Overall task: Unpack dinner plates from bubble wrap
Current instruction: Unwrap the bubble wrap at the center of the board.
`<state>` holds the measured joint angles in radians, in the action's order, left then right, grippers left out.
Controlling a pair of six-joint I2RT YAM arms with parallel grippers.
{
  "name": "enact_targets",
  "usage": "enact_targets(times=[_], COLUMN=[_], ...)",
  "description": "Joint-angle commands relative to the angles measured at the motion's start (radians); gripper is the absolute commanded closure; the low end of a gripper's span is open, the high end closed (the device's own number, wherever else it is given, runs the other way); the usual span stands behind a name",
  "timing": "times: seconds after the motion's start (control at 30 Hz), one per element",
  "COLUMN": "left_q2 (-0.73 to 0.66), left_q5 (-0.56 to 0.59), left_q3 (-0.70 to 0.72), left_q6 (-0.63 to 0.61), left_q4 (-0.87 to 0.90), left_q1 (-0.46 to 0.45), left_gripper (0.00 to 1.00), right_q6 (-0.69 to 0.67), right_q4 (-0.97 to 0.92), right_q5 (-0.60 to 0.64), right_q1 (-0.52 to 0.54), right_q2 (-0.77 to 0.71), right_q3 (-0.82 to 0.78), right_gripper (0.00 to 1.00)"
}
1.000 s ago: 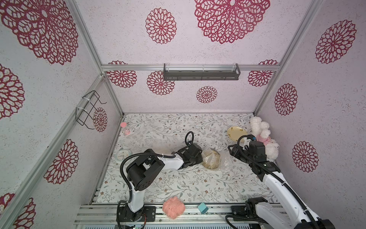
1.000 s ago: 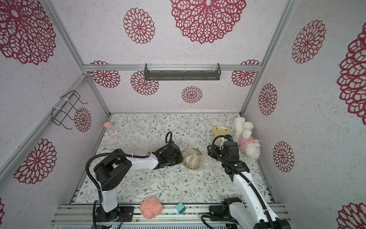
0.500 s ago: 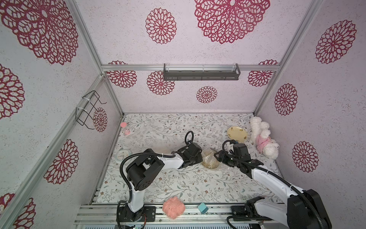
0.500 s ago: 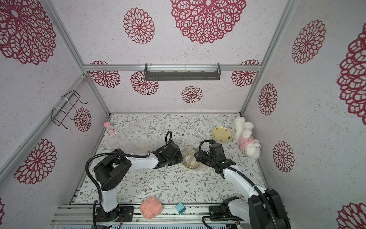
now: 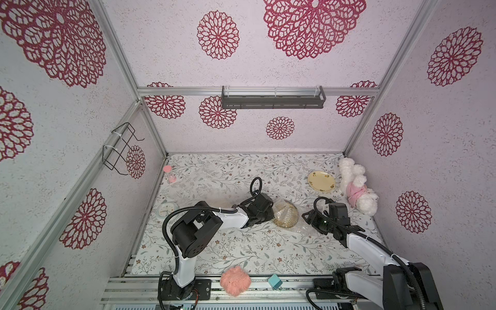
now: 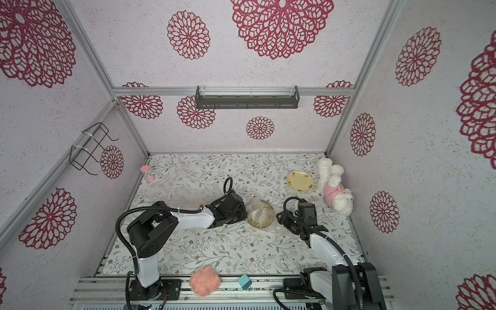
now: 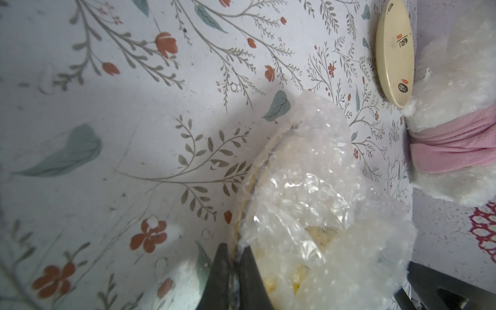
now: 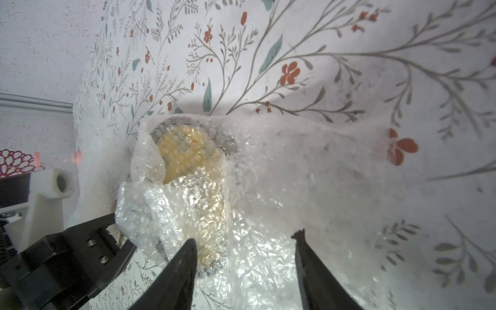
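My left gripper [image 7: 233,257] is pinched tight on the rim of the yellow plate [image 5: 285,214], which is swathed in bubble wrap [image 8: 268,188] and lies near the bare cream plate [image 5: 321,181]. My right gripper [image 8: 245,237] hovers at the wrap, jaws apart, holding nothing.

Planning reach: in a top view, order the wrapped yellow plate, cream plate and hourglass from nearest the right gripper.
From the right gripper:
1. Wrapped yellow plate, just beside it, centre.
2. Cream plate, back, by the plush toy.
3. Hourglass, far back left corner.
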<state>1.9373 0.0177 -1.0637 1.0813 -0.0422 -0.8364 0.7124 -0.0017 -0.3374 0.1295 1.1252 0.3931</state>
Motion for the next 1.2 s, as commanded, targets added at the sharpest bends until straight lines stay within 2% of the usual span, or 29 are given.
enact_targets(times=[0.0, 0.23, 0.3, 0.43, 0.53, 0.67, 0.87, 1.07, 1.17], left_q2=[-0.011, -0.049, -0.069, -0.106, -0.120, -0.127, -0.175, -0.226, -0.240], left_q5=[0.029, 0.006, 0.006, 0.030, 0.023, -0.003, -0.054, -0.249, -0.327], left_q3=[0.015, 0.005, 0.000, -0.031, -0.058, -0.080, -0.081, -0.073, -0.086], left_q6=[-0.014, -0.087, -0.117, -0.198, -0.239, -0.263, -0.298, -0.434, -0.502], left_q4=[0.002, 0.015, 0.035, 0.107, 0.152, 0.187, 0.182, 0.143, 0.182], left_q1=[0.020, 0.046, 0.055, 0.064, 0.072, 0.078, 0.096, 0.143, 0.160], left_gripper=[1.00, 1.00, 0.87, 0.51, 0.43, 0.39, 0.27, 0.06, 0.02], right_q6=[-0.033, -0.061, -0.066, -0.079, -0.083, -0.096, -0.144, -0.190, -0.206], right_q4=[0.040, 0.022, 0.016, 0.007, 0.012, -0.006, -0.123, -0.243, -0.271], right_q5=[-0.012, 0.015, 0.014, 0.014, 0.009, 0.012, 0.043, 0.035, -0.006], right_q1=[-0.011, -0.024, -0.027, -0.030, -0.031, -0.031, -0.031, -0.045, -0.064], right_q2=[0.019, 0.021, 0.018, 0.022, 0.031, 0.030, -0.042, -0.099, -0.101], right_q3=[-0.008, -0.001, 0.006, 0.025, 0.035, 0.056, 0.129, 0.223, 0.251], right_gripper=[0.41, 0.41, 0.41, 0.41, 0.41, 0.41, 0.41, 0.41, 0.41])
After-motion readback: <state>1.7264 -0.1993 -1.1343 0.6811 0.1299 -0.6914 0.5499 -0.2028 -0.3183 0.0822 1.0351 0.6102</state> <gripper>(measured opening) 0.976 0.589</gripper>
